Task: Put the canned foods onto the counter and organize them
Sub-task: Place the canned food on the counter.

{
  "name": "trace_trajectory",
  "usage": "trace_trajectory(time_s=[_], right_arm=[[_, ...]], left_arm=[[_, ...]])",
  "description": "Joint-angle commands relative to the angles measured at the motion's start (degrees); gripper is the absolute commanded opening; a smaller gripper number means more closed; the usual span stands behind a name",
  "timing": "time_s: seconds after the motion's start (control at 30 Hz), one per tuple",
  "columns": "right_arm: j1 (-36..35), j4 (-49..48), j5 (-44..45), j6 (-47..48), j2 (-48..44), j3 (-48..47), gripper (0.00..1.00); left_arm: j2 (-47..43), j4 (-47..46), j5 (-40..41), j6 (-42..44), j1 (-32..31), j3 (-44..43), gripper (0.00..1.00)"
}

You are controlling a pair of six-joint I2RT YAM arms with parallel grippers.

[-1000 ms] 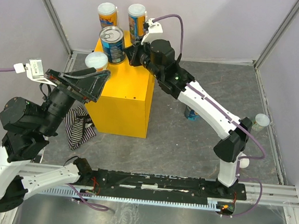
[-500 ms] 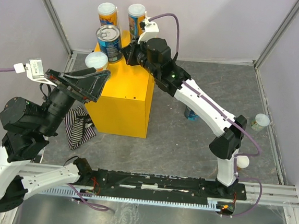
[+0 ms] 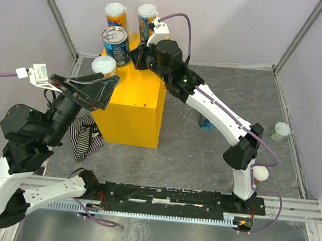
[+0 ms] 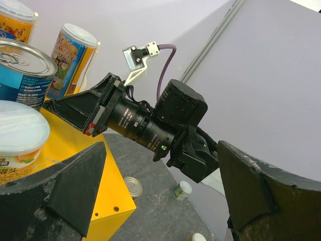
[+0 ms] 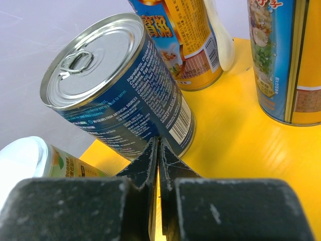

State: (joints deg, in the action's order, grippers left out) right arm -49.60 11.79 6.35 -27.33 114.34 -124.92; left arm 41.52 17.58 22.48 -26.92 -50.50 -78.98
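The yellow counter (image 3: 134, 104) carries two orange-labelled cans at its back (image 3: 116, 16) (image 3: 147, 19), a blue can with a silver pull-tab top (image 3: 114, 43) and a white-lidded can (image 3: 103, 66). My right gripper (image 3: 135, 57) is shut, and its fingertips (image 5: 158, 144) press against the blue can's lower side (image 5: 118, 100). My left gripper (image 3: 87, 86) is open and empty, held beside the counter's left front near the white-lidded can (image 4: 20, 135). On the floor are a silver-topped can (image 4: 133, 187), a green can (image 3: 280, 131) and another white-lidded can (image 3: 260, 174).
A striped cloth (image 3: 86, 137) lies on the floor left of the counter, under my left arm. The silver-topped floor can (image 3: 206, 123) is half hidden under my right arm. Purple walls with metal posts close in the back and sides.
My right gripper has moved slightly left across the counter, staying shut. The blue can has shifted slightly left with it. The left arm has not moved.
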Motion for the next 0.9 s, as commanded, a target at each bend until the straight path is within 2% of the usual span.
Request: trace_trajectory(time_s=[0.0,0.87], right_arm=[[-0.09,-1.43,-1.16,-0.48,0.57,-3.47,0.06],[-0.19,-0.97,-0.76,-1.21,1.68,-4.15,0.06]], left_arm=[[0.54,-0.84,1.17,2.31,0.05,-1.18,0.98],[-0.98,-0.71,1.2,0.95,0.06,0.53,0.98]])
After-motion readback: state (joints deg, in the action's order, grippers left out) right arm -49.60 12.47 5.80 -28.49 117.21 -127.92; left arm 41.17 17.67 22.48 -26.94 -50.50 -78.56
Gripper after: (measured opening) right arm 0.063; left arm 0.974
